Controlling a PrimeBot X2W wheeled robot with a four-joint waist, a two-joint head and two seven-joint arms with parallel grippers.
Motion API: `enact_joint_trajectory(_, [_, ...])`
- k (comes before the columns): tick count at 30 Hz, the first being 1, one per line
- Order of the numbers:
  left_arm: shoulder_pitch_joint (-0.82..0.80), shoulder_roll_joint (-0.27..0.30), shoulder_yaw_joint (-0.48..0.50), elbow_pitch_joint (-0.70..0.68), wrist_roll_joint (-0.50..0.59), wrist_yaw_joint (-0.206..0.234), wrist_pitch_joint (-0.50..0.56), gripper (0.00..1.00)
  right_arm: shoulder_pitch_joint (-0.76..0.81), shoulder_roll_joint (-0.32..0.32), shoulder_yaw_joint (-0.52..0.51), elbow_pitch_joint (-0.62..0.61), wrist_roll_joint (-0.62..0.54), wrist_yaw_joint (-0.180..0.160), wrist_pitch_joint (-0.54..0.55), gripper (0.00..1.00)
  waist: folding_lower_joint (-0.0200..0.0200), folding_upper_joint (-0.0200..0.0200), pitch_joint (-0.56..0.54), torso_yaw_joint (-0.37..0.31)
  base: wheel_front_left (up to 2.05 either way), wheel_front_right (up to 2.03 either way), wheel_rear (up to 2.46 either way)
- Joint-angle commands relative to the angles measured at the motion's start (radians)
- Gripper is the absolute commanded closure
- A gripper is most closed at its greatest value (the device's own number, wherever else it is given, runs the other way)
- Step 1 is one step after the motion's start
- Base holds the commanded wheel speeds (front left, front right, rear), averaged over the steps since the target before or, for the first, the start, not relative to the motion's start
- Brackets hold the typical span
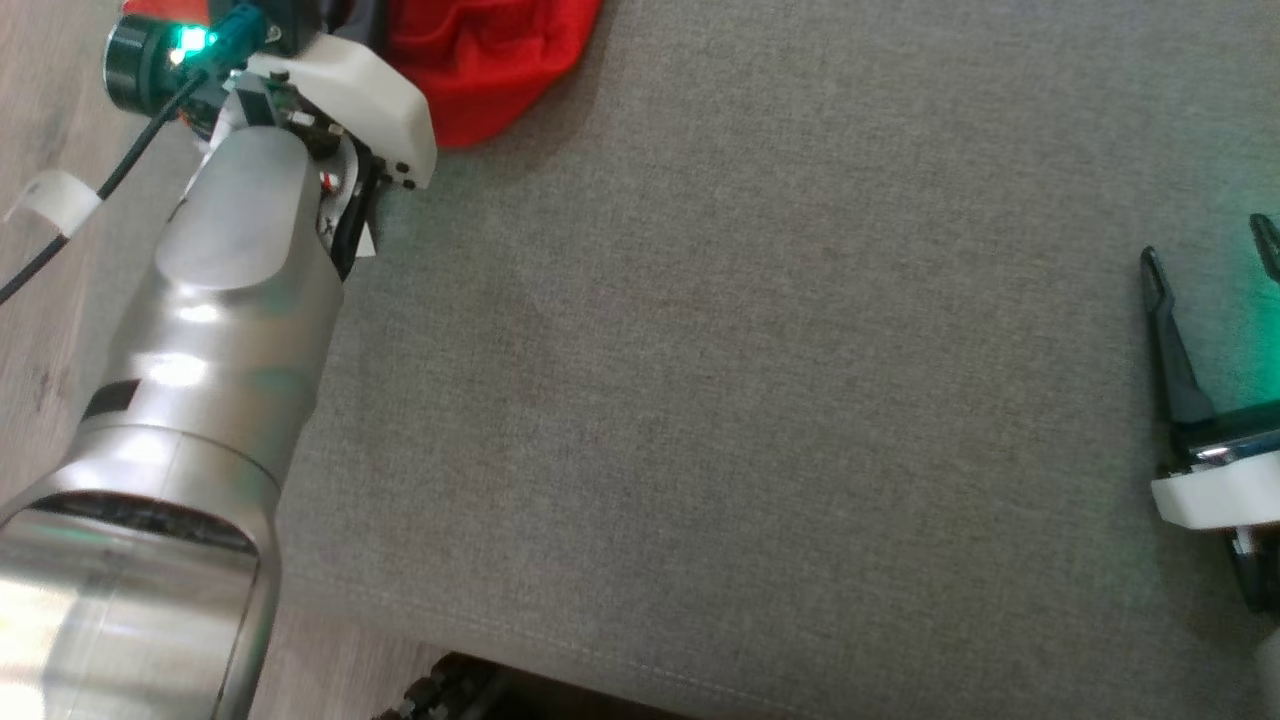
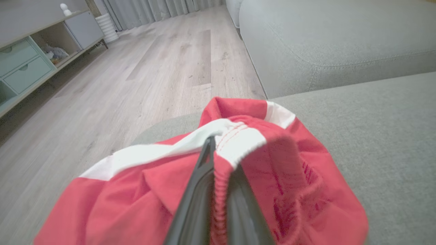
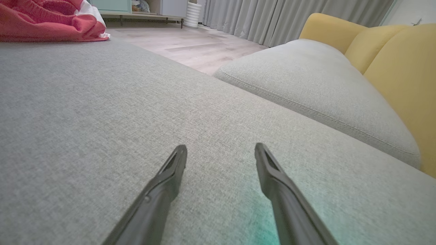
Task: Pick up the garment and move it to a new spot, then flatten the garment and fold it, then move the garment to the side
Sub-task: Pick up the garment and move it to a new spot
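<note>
Left jaws were clamped together on the ribbed edge of the red and white garment (image 2: 129, 194), garment lay bunched at 11 o'clock of the grey cushion (image 1: 750, 400), right jaws stood apart at 3 o'clock, low over it

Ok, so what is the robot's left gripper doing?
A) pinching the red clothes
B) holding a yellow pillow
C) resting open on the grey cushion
A: in the left wrist view the left gripper is shut on a bunched fold of the red garment, right at its white-banded edge.
</note>
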Motion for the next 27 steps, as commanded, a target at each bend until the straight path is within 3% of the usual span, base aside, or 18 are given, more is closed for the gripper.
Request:
enact_joint_trajectory(1, [-0.043, 0.056, 0.012, -0.02, 0.008, 0.005, -0.018, 1.0, 0.007, -0.006, 0.022, 0.023, 0.003, -0.001, 0.002, 0.0, -0.0001, 0.0, -0.013, -0.007, 0.0, 0.0, 0.0])
enact_joint_trajectory(6, [-0.077, 0.072, 0.005, -0.037, 0.015, 0.008, -0.045, 1.0, -0.006, 0.043, 0.042, 0.045, 0.007, -0.001, 0.002, 0.0, -0.0001, 0.0, -0.091, -0.044, 0.0, 0.0, 0.0])
enact_joint_trajectory(11, [-0.12, 0.086, -0.026, -0.089, 0.025, -0.006, -0.051, 1.0, -0.01, 0.126, 0.069, 0.073, 0.011, -0.001, 0.002, 0.0, -0.0001, 0.0, -0.223, -0.126, 0.0, 0.0, 0.0])
enact_joint_trajectory(18, [-0.181, 0.058, -0.134, -0.196, 0.009, -0.016, -0.028, 1.0, 0.045, 0.231, 0.084, 0.102, 0.023, -0.001, 0.002, 0.0, -0.0001, 0.0, -0.415, -0.285, 0.0, 0.0, 0.0])
enact_joint_trajectory(23, [-0.234, 0.062, -0.209, -0.255, -0.034, -0.016, 0.016, 1.0, 0.081, 0.263, 0.103, 0.107, 0.036, -0.001, 0.002, 0.0, -0.0001, 0.0, -0.508, -0.418, 0.0, 0.0, 0.0])
enact_joint_trajectory(27, [-0.275, 0.047, -0.213, -0.253, -0.064, -0.016, 0.023, 1.0, 0.092, 0.272, 0.106, 0.091, 0.053, -0.001, 0.002, 0.0, -0.0001, 0.0, -0.528, -0.507, 0.0, 0.0, 0.0])
